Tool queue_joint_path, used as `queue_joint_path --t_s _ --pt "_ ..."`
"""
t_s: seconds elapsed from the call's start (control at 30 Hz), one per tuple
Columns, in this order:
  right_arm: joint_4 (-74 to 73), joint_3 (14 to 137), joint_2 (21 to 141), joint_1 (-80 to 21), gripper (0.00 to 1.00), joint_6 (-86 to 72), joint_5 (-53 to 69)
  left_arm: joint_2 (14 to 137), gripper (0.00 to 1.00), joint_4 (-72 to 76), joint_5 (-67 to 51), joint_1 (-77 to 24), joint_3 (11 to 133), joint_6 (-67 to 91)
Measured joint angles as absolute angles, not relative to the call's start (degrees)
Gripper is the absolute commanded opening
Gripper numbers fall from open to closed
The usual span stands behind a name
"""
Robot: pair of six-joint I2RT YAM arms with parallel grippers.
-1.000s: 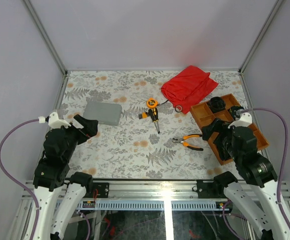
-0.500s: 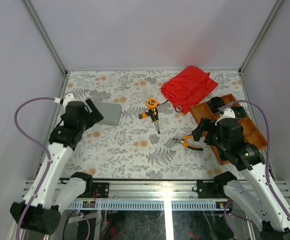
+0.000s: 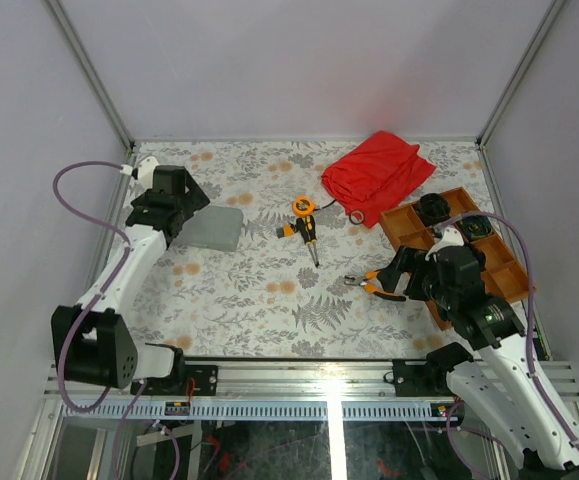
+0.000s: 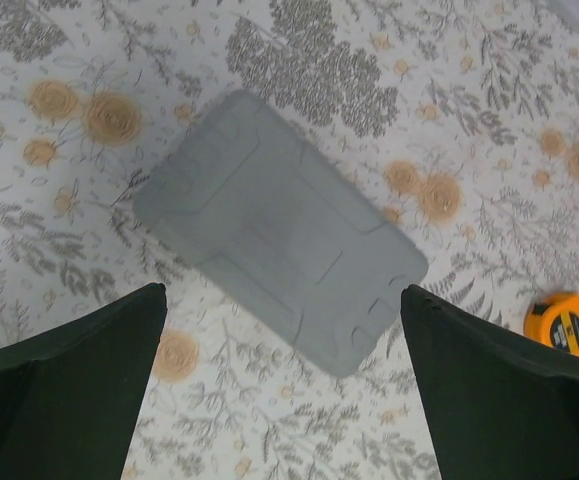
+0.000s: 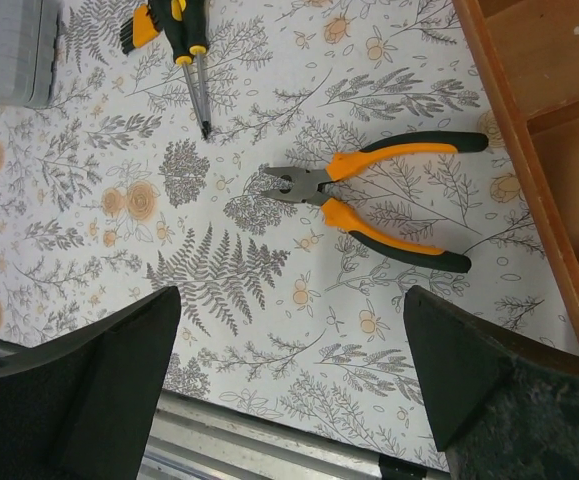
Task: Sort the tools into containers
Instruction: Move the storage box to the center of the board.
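The closed flat grey case [image 3: 209, 227] lies at the left of the table; it fills the middle of the left wrist view [image 4: 274, 250]. My left gripper [image 3: 169, 205] hovers over its left end, open and empty. Orange-handled pliers [image 3: 377, 284] lie right of centre, also in the right wrist view [image 5: 369, 205]. My right gripper [image 3: 414, 275] is open and empty just right of them. A round orange tape measure [image 3: 303, 206] and short screwdrivers [image 3: 307, 233] lie mid-table; the tape measure shows in the left wrist view [image 4: 559, 322], the screwdrivers in the right wrist view [image 5: 189, 45].
A crumpled red cloth [image 3: 377, 172] lies at the back right. An orange-brown divided tray [image 3: 454, 255] with black round parts stands at the right edge; its wall shows in the right wrist view [image 5: 529, 150]. The table's metal front rail [image 5: 259, 440] runs below.
My left arm has stretched forward from near its base to over the grey case's left end. My right gripper has moved left and down toward the pliers.
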State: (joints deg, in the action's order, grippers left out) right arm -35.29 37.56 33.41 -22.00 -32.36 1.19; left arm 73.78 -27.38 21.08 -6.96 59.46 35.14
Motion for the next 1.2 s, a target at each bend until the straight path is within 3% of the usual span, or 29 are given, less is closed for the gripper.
queue_joint_path --t_s 0.43,0.9,1.2 --pt "-33.7 37.1 32.5 -22.0 1.0 -31.3 4.2 98.8 1.0 -16.3 17.5 1.1 64.3 30.2" --pt "-33.9 35.7 29.3 -22.0 0.99 -31.3 5.8 106.0 1.0 -10.0 11.3 5.0 70.2 23.9" --pt "-33.9 35.7 29.3 -22.0 0.99 -31.3 6.7 113.2 1.0 -13.9 9.9 5.0 77.7 22.2"
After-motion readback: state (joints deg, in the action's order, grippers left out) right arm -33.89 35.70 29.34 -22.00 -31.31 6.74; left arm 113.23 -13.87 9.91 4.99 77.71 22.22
